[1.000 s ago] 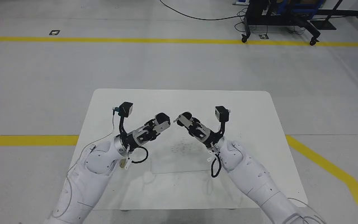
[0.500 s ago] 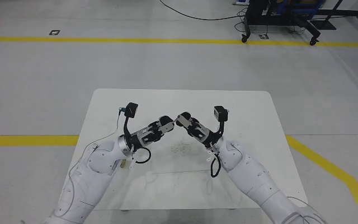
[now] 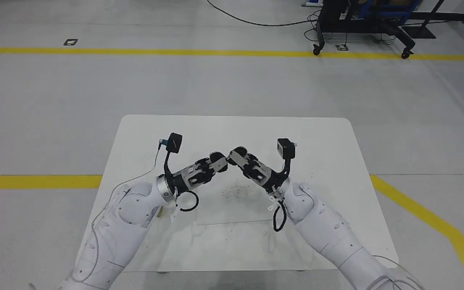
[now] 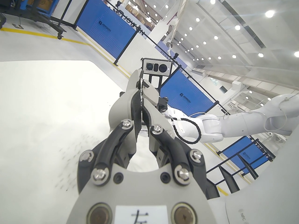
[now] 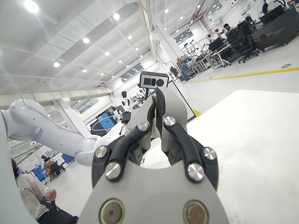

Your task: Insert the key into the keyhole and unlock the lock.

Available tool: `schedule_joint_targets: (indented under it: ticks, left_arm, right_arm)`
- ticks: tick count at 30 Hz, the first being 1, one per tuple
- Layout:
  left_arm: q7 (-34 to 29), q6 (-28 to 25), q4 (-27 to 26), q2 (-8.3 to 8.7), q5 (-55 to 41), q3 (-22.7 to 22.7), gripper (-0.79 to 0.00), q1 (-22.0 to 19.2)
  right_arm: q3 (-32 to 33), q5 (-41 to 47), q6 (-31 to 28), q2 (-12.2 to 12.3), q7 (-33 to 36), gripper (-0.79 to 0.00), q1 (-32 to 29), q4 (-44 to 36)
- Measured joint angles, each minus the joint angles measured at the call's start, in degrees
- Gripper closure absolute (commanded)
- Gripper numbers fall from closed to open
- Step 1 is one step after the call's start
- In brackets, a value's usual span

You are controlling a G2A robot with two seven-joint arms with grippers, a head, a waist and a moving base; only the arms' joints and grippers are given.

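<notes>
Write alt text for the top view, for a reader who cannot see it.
Seen from above, the left tool and the right tool of a white two-armed robot point at each other, tips close together, over the middle of a white table. The table stands on a pale grey floor crossed by yellow lines.

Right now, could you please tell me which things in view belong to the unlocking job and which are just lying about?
Job: left gripper and right gripper, fingers shut, tips meeting above the white rectangular table; anything held is too small to tell.
Lying about: black wheeled cart; black cable on the floor; yellow floor lines.
</notes>
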Motion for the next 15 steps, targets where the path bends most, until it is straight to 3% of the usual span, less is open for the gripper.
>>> schedule_joint_targets:
  ticks: [3, 4, 5, 6, 15]
  left_arm:
    - [0.72, 0.15, -0.20, -0.01, 0.49, -0.14, 0.000, 0.16]
    - [0.88, 0.18, -0.26, -0.01, 0.59, -0.16, 0.000, 0.21]
    - [1.00, 0.21, -0.32, -0.01, 0.66, -0.18, 0.000, 0.25]
    - [1.12, 0.21, -0.40, -0.01, 0.74, -0.20, 0.000, 0.30]
    - [3.86, -0.79, -1.76, 0.23, -0.56, -2.52, 0.000, 1.55]
  right_arm:
    - [0.02, -0.44, 0.00, 0.15, -0.05, -0.009, -0.20, -0.37]
    - [0.01, -0.58, 0.00, 0.20, -0.04, -0.237, -0.28, -0.57]
    - [-0.02, -0.72, 0.00, 0.26, -0.01, -0.708, -0.37, -0.80]
    - [-0.05, -0.91, 0.00, 0.35, 0.05, -0.785, -0.48, -1.09]
    - [0.13, -1.49, 0.00, 0.74, -0.15, -0.785, -0.88, -1.74]
